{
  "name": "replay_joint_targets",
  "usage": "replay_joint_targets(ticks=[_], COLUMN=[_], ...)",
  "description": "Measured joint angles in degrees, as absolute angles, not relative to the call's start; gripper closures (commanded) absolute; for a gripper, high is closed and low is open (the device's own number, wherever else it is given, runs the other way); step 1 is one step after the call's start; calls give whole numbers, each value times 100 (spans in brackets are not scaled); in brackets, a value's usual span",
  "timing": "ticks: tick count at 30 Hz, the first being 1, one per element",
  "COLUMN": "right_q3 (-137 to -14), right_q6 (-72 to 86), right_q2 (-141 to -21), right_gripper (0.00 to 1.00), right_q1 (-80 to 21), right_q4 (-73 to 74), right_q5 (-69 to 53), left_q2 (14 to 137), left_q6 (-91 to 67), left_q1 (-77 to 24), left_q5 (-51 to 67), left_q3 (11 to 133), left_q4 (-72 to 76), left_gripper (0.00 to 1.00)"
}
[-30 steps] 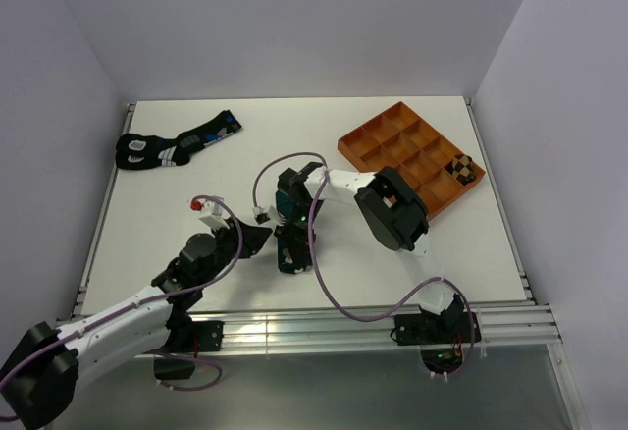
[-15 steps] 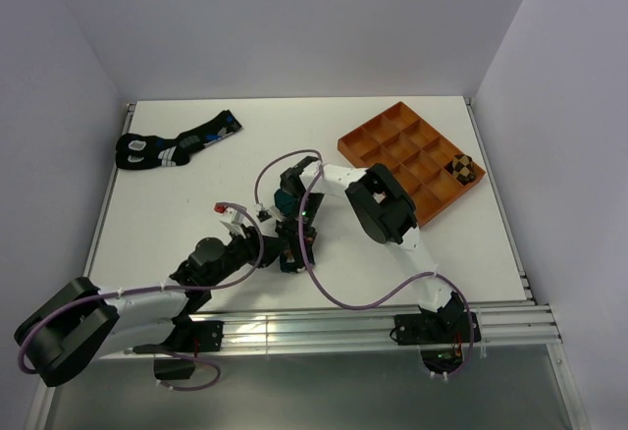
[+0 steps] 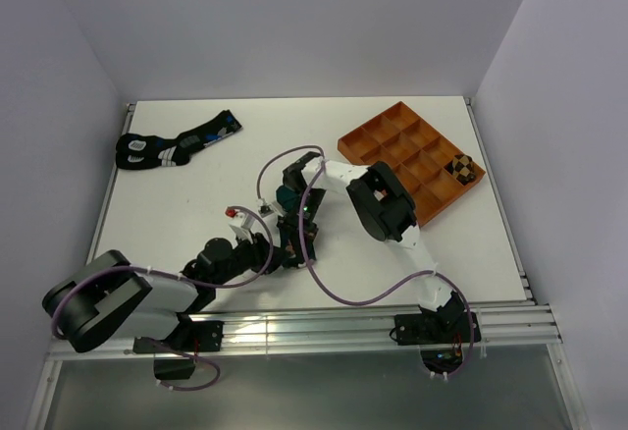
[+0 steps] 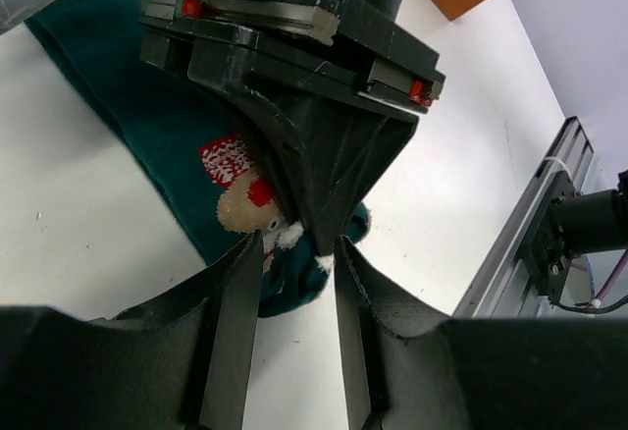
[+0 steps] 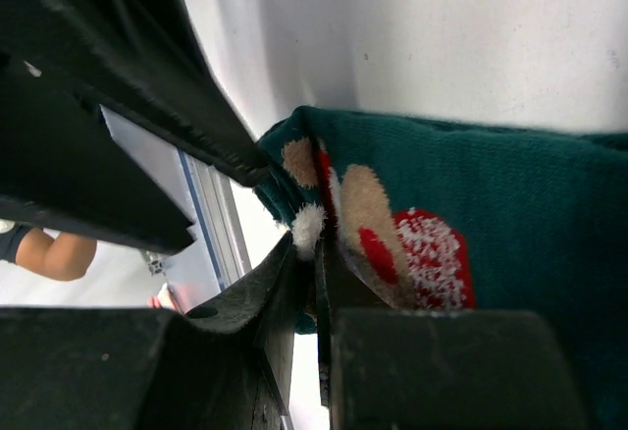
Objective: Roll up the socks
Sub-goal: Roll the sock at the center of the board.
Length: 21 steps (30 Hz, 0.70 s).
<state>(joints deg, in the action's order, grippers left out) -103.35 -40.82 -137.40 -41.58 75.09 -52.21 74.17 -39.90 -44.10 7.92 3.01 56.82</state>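
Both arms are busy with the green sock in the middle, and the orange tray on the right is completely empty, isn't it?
Not empty: the top view shows a brown-and-black checkered sock in a compartment at the right end of the orange tray. The rest holds: the left gripper and right gripper are both at the green sock in the middle.

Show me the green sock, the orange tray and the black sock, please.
green sock [image 4: 147, 145]: left wrist view, on plain teal fabric near its middle.
orange tray [image 3: 391, 135]: top external view, on a bare compartment near its left end.
black sock [image 3: 175, 147]: top external view, on its middle.
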Motion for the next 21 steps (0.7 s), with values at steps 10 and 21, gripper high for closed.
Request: replay_joint_targets(ticks=[10,21], right_q3=[-10335,-10335], right_q6=[-4156,-4163], right_q2=[-13788,-13788], right_gripper=[90,90], right_q1=[-4158,-4121], right_q4=[7570,7581], right_q5=[-5223,-5223], left_q2=[8093,8431], left_q6=[-3975,-3975], left_q1=[-4414,-4414], left_q5=[967,1055], left_q3=[305,314], left_q4=[6211,6399], left_gripper=[59,59])
